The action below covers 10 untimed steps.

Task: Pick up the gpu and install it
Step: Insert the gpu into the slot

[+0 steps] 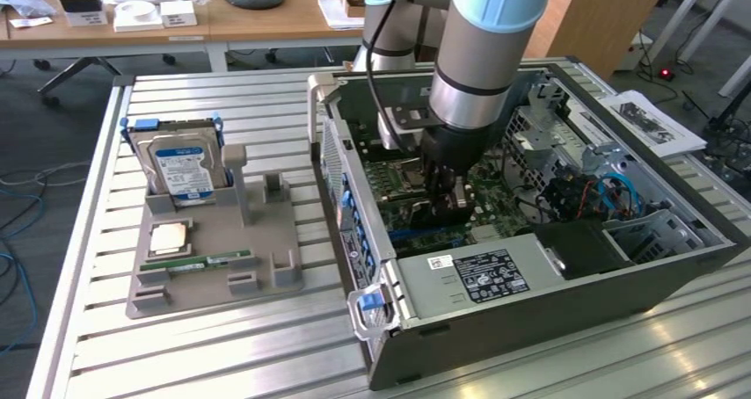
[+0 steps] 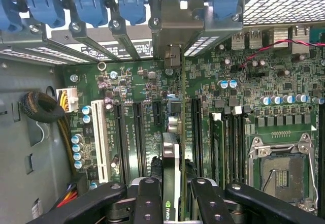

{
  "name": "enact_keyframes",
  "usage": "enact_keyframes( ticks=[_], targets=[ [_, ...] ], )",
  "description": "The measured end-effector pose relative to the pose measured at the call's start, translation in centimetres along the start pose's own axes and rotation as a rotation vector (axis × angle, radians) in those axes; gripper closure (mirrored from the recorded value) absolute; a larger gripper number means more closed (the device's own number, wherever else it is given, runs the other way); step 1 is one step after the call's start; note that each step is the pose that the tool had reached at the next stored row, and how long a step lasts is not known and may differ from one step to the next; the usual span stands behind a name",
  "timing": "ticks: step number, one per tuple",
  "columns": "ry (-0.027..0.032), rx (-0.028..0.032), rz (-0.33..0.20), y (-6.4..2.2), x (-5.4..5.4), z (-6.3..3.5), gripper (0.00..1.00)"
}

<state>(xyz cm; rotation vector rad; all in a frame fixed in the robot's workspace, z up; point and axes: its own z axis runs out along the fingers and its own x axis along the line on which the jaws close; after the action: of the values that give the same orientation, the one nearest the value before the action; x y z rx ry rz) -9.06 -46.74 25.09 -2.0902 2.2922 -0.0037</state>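
The gpu point(image 2: 171, 153) shows edge-on in the wrist view as a thin card with a greyish metal edge. It stands upright over the green motherboard point(image 2: 132, 82), between the long black slots. Its metal bracket point(image 2: 175, 28) reaches the case's rear wall under the blue clips. My gripper point(image 2: 171, 199) is shut on the card's near end, one black finger on each face. In the exterior view the gripper point(image 1: 448, 201) is low inside the open computer case point(image 1: 528, 276), just above the board, and the arm hides most of the card.
A grey holder point(image 1: 211, 267) on the slatted table at the exterior view's left carries a hard drive point(image 1: 182, 166), a processor chip point(image 1: 171, 238) and a green memory stick point(image 1: 200, 261). Inside the case are the empty processor socket point(image 2: 282, 176), a white slot point(image 2: 101, 142) and a cable bundle point(image 2: 43, 107).
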Motion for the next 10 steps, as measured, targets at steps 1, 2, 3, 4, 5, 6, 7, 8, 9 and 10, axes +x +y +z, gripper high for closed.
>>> enact_keyframes(
  ticks=[1, 2, 3, 4, 5, 6, 7, 8, 9, 10],
  targets=[
    [-0.0003, 0.0000, 0.000, 0.01, 0.00, 0.03, 0.73],
    [-0.0005, -0.0001, 0.000, 0.01, 0.00, 0.05, 0.73],
    [-0.0005, -0.0002, 0.000, 0.01, 0.00, 0.06, 0.73],
    [-0.0006, -0.0001, 0.000, 0.01, 0.00, 0.06, 0.73],
    [-0.0006, -0.0001, 0.000, 0.01, 0.00, 0.06, 0.73],
    [-0.0007, -0.0001, 0.000, 0.01, 0.00, 0.06, 0.73],
    [-0.0008, -0.0001, 0.000, 0.01, 0.00, 0.06, 0.73],
    [-0.0009, -0.0001, 0.000, 0.01, 0.00, 0.06, 0.73],
    [-0.0010, 0.0000, 0.000, 0.01, 0.00, 0.01, 0.73],
    [-0.0012, -0.0001, 0.000, 0.01, -0.01, -0.08, 0.73]
  ],
)
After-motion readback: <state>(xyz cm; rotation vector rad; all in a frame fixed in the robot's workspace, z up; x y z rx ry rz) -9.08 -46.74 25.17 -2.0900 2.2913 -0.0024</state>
